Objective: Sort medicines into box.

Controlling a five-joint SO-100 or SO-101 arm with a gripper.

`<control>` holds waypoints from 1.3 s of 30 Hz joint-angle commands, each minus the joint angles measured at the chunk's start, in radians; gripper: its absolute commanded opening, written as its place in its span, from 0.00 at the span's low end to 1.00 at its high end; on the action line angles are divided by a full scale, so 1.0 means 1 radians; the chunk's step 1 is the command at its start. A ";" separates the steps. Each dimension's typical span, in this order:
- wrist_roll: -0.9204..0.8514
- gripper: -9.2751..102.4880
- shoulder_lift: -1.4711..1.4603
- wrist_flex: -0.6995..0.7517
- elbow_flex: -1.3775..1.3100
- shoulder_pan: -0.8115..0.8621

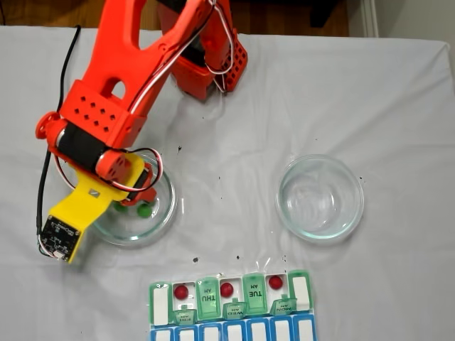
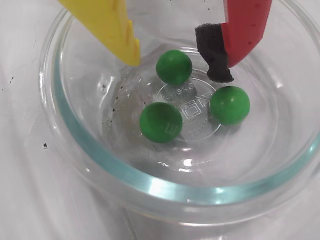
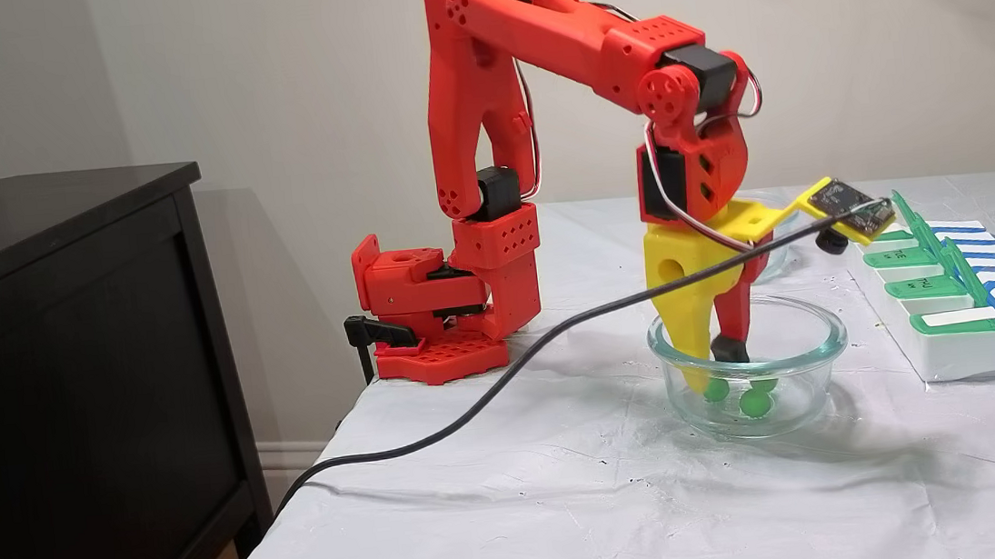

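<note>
In a fixed view from above, the end effector point(image 1: 135, 202) reaches down into a glass bowl point(image 1: 165, 213) near the table's point(image 1: 398, 106) left edge; a green pill point(image 1: 144, 209) shows inside it. A second glass bowl point(image 1: 320, 197) sits toward the right edge. At the near edge lies the box point(image 1: 231, 302), with three red pills point(image 1: 181, 291) point(image 1: 227, 289) point(image 1: 276, 282) in open compartments of its green row.

In the wrist view, the end effector point(image 2: 179, 65) is open, its yellow finger point(image 2: 112, 30) and red, black-padded finger point(image 2: 240, 35) spread on either side of one green pill point(image 2: 173, 67). Two more green pills point(image 2: 160, 122) point(image 2: 229, 105) lie apart on the bowl's point(image 2: 75, 145) floor.

In a fixed view from the side, the end effector point(image 3: 714, 368) hangs inside the bowl point(image 3: 819, 349), its tips just above the green pills point(image 3: 754, 403). The box point(image 3: 970, 353) stands near the table's point(image 3: 529, 514) right edge, lids raised.
</note>
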 commanded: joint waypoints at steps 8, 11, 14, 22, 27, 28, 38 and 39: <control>-0.020 0.29 -0.005 0.035 -0.029 0.009; -0.018 0.29 -0.005 0.018 -0.025 0.009; -0.017 0.28 -0.008 0.002 -0.023 0.009; -0.037 0.28 0.008 -0.005 0.003 0.015; -0.043 0.28 0.009 0.000 0.009 0.018; -0.044 0.27 0.009 0.002 0.011 0.018; -0.034 0.25 0.003 -0.026 0.034 0.017; -0.035 0.25 0.005 -0.028 0.035 0.017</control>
